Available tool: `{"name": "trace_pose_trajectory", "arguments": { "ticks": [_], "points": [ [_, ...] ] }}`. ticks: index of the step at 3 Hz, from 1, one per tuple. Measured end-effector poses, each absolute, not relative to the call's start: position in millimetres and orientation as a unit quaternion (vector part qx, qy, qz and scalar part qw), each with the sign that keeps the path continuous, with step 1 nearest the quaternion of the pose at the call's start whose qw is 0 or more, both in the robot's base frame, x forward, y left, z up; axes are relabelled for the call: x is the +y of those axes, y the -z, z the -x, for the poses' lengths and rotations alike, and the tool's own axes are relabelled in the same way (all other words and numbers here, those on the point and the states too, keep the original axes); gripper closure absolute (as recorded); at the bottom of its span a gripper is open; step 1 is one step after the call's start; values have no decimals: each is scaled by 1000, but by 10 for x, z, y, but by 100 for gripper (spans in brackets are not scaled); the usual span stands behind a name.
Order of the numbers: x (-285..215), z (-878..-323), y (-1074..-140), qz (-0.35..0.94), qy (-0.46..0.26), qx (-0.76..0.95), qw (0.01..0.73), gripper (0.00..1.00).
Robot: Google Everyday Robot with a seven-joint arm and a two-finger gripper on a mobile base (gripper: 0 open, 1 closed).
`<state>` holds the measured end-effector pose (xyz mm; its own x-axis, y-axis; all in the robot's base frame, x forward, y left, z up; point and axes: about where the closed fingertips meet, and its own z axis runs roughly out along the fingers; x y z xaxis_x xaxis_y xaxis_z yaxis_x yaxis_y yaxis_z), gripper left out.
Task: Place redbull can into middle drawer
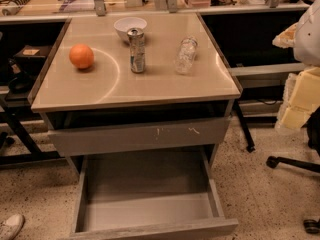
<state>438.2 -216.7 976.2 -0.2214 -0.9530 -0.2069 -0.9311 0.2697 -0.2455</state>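
Table [135, 86] with a beige top carries four items. The redbull can [136, 50] stands upright near the middle of the top, toward the far side, untouched and free of any grasp. A white bowl [130, 28] sits just behind the can, close to the far edge. An orange [81, 56] rests to the left of the can, well apart from it. A clear plastic bottle [186, 55] lies on its side to the right of the can, also apart from it.

Below the top, a grey drawer front [140, 135] with white scratches is nearly closed. Under it the middle drawer [145, 176] is pulled out toward the near side, its smooth grey floor exposed and its plain front at the near edge of the frame.

The gripper shows at the right edge of the frame; it is released.

A chair base [295, 162] stands on the floor at the right. A shoe [10, 225] shows at the near left corner.
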Motion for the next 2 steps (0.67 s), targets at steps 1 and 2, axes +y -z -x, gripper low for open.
{"name": "trace_pose_trajectory", "arguments": {
  "ticks": [1, 2],
  "points": [
    [-2167, -4383, -9770, 603, 35, 781, 161, 0],
    [-2122, -4445, -9704, 575, 0, 795, 191, 0]
  ]
}}
